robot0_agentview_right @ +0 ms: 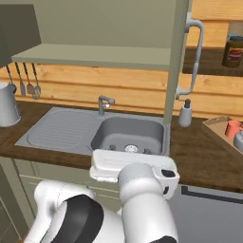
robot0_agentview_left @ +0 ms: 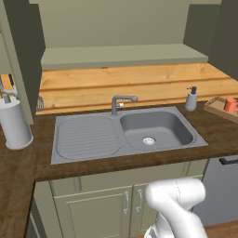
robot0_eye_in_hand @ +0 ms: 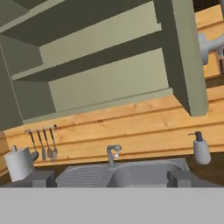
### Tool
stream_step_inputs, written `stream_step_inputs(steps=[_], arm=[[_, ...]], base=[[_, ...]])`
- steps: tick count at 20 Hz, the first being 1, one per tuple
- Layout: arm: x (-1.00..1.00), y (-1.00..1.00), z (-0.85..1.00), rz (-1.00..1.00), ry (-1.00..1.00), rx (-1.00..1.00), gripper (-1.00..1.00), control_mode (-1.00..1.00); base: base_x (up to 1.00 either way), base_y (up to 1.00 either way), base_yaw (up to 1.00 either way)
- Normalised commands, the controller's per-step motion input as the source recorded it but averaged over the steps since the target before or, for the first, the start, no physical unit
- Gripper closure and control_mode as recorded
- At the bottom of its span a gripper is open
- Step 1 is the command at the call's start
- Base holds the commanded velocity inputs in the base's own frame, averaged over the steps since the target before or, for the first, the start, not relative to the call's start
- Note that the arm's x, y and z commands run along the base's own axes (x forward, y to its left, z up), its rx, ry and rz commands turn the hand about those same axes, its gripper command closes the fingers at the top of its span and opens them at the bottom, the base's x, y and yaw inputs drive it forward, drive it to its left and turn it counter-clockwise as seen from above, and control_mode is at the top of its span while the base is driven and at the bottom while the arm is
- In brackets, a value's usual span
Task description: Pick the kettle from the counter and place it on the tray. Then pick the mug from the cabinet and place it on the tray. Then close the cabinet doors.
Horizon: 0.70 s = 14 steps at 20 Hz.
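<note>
Both items seem to sit on the tray; the cabinet doors are open and the claw is empty.

The claw (robot0_eye_in_hand: 109, 181) hangs with its tips wide apart, holding nothing, aimed at the sink (robot0_agentview_left: 155, 128) and faucet (robot0_agentview_right: 104, 103). The orange mug (robot0_agentview_right: 233, 128) rests in the tray (robot0_agentview_right: 214, 127) at the right end of the desk (robot0_agentview_left: 18, 162), a grey shape at the picture's edge beside it being probably the kettle (robot0_agentview_right: 239, 141). The right cabinet door (robot0_agentview_right: 178, 57) juts out edge-on toward the robot, its curved handle (robot0_agentview_right: 193, 52) on the far side. Judged from here, a sweep at that door could clip the soap bottle (robot0_agentview_right: 184, 114) standing just below it, or swing low into the tray and tip the mug. The jar (robot0_agentview_right: 233, 51) lies behind the door's path.
</note>
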Motion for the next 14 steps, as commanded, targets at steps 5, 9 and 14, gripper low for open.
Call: stream_step_inputs(steps=[5,9,14], arm=[[0.32,-0.64,0.0,0.0,-0.09,0.13,-1.0,-1.0],[0.34,-0.59,0.0,0.0,-0.04,0.12,-1.0,-1.0],[0.49,-0.54,0.0,0.05,0.0,0.15,-1.0,-1.0]], base=[[0.0,0.0,0.0],[0.0,0.0,0.0],[0.0,0.0,0.0]])
